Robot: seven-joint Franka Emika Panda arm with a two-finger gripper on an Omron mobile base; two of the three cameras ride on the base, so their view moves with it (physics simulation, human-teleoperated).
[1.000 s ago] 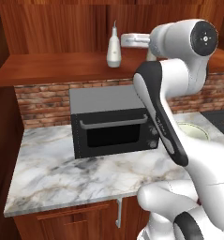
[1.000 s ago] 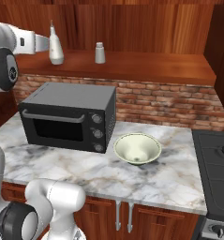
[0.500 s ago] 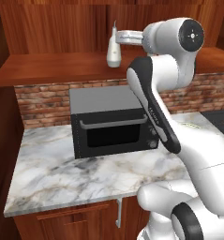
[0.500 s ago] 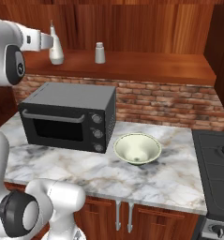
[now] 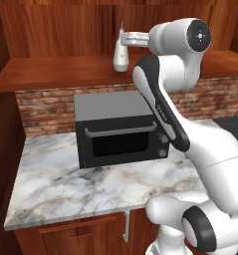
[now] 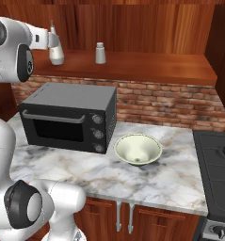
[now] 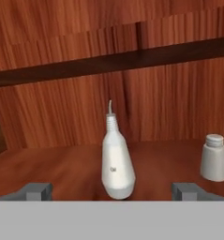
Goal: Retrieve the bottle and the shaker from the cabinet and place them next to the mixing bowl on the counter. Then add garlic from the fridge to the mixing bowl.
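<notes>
The white bottle (image 7: pixel 117 161) stands upright on the wooden cabinet shelf (image 6: pixel 147 66), with the small grey shaker (image 7: pixel 213 158) to its right. My gripper (image 7: pixel 113 191) is open, level with the bottle's upper half, and its fingertips (image 7: pixel 36 191) sit wide apart, one on each side of the bottle without touching it. From the base, my gripper (image 5: pixel 124 40) reaches in at the bottle (image 5: pixel 121 55) from the right. In the right base view the bottle (image 6: pixel 56 52) and shaker (image 6: pixel 100 53) are apart on the shelf. The pale mixing bowl (image 6: pixel 138 149) rests on the marble counter (image 6: pixel 170 174).
A black microwave (image 6: pixel 69 115) sits on the counter under the shelf, left of the bowl. A stove (image 6: pixel 217 169) borders the counter's right end. A brick wall runs behind. The cabinet's wooden back panel is close behind the bottle.
My hand has moved a little closer to the bottle while the arm's elbow swung. The bottle, shaker and bowl have stayed put.
</notes>
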